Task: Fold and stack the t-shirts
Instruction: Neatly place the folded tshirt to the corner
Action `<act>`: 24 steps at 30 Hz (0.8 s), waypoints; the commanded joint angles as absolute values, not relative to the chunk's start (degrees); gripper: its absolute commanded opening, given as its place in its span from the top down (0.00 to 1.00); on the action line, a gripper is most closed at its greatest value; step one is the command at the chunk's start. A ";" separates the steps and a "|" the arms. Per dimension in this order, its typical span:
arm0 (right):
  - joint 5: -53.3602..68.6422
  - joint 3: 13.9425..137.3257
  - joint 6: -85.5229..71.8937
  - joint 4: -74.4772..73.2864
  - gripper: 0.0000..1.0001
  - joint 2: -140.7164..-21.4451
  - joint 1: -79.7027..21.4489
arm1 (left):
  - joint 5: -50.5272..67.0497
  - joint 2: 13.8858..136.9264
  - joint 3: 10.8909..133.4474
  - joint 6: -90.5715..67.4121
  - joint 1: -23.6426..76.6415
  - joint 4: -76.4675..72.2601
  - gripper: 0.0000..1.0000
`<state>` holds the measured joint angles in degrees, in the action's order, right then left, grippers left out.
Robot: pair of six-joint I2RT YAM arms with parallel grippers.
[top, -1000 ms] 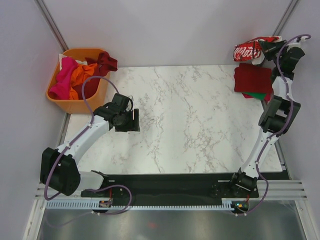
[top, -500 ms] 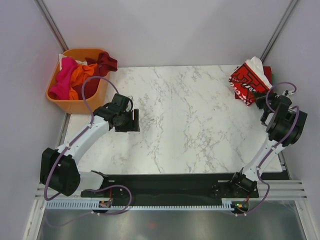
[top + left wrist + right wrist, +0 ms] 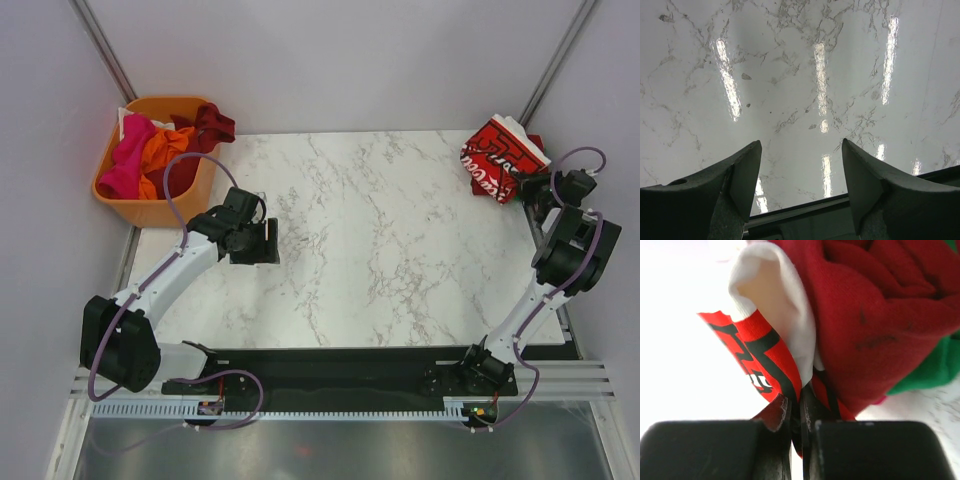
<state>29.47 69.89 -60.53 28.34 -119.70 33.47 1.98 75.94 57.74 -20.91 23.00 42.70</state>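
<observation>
Stacking stage at the far right corner of the surface [image 3: 380,250]. The right tool [image 3: 796,409] stands nearly closed, its jaws pinching a thin fold of the printed t-shirt [image 3: 757,357], red with white and black lettering. The grip sits at the cloth's edge, probably so that the bundle can be laid down without the tool coming between it and the pile. The printed t-shirt lies against a bunched red t-shirt [image 3: 875,315], with a green t-shirt [image 3: 935,370] showing beneath at the right; this suggests that finished garments are piled here, away from the working middle of the surface. From above, the printed garment looks folded but tilted and uneven; whether it rests fully on the pile cannot be told. The left tool [image 3: 801,160] hangs with its jaws wide and nothing between them, above bare marble near the left side, well apart from the pile, a likely waiting pose close to the supply. That supply is the orange basket [image 3: 150,212] off the far left corner, holding a pink t-shirt [image 3: 122,160], an orange t-shirt [image 3: 165,150] and a dark red t-shirt [image 3: 208,125] draped over its rim, none folded. Judged progress: partway. The next move would be release onto the pile, with a risk that the loose fold springs open.
</observation>
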 commanded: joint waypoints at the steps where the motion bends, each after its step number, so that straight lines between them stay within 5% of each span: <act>1: 19.95 82.52 -60.90 38.31 0.91 -120.14 38.67 | 1.58 74.79 57.74 -19.07 23.12 41.04 0.27; 10: 7.75 91.67 -55.66 35.88 0.84 -124.54 38.06 | 1.32 75.59 57.74 -19.07 23.12 41.04 0.27; 13: 2.47 93.24 -50.73 31.57 0.73 -123.93 37.71 | 1.32 75.50 57.57 -19.07 23.12 41.13 0.27; 20: -11.94 101.06 -29.11 16.54 0.29 -118.57 31.48 | 1.32 75.50 57.66 -19.07 23.29 41.13 0.27; 24: -16.08 105.29 -22.34 11.52 0.19 -115.32 28.75 | 1.49 74.88 57.57 -19.07 23.38 41.13 0.27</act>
<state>0.05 98.13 -34.85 4.71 -123.39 25.58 1.98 75.96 57.74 -20.91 23.00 42.70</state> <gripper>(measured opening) 0.794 0.729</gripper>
